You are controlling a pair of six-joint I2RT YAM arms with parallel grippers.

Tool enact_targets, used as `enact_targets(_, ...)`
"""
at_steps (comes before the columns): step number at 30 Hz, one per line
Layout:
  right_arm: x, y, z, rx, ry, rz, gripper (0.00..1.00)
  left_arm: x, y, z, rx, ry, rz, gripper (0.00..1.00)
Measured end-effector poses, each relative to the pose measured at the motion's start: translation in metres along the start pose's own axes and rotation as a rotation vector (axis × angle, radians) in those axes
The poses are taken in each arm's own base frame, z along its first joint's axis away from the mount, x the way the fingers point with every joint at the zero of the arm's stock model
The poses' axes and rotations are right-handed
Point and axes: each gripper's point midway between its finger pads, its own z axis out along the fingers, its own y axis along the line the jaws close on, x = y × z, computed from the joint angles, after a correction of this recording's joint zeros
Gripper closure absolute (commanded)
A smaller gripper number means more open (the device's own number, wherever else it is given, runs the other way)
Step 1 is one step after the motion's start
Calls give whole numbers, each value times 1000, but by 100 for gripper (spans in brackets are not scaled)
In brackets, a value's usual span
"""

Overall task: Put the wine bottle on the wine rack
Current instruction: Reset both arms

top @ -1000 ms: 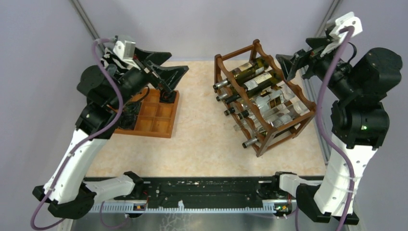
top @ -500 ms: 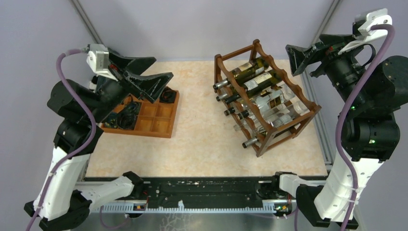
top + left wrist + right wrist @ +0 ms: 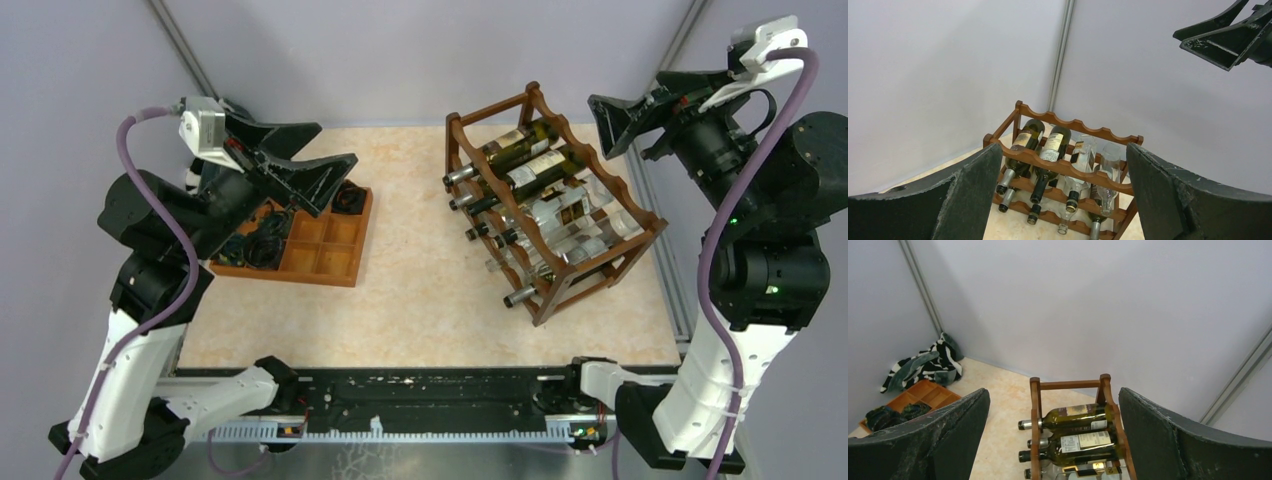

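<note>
Since a second ago, seeing both arms lifted and drawn back: the left gripper (image 3: 335, 142) now up off the compartment tray (image 3: 330, 262), the right gripper (image 3: 605, 125) up and away from the far end of the wine rack (image 3: 555, 215). Seeing almost no change over the last half second.

Looking from above: finding both grippers spread fully wide, holding nothing, well apart from the rack. Seeing several wine bottles (image 3: 515, 145) lying in the scalloped rails, necks pointing toward the tray side.

Looking through the left wrist camera: framing the wine rack (image 3: 1078, 124) between the wide-apart fingers (image 3: 963, 195), nothing between them. Counting two dark and two clear bottles across the top tier, with more necks below.

Looking through the right wrist camera: again finding fingers (image 3: 1168, 440) set wide and empty, with the rack's end post (image 3: 1035, 405) and two dark bottles beyond, and a striped cloth (image 3: 923, 367) by the tray.

Judging the task done or all but done: finding no bottle outside the rack in any view, and not being able to tell which racked bottle is the task's own. Expecting nothing left but parking the arms.
</note>
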Motion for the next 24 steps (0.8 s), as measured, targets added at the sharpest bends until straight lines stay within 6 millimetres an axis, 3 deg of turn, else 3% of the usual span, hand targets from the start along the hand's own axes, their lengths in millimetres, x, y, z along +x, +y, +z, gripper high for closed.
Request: enact_targets(24,3,0,3,-10,8,5,1,8,7,-6,-32,7,10,1)
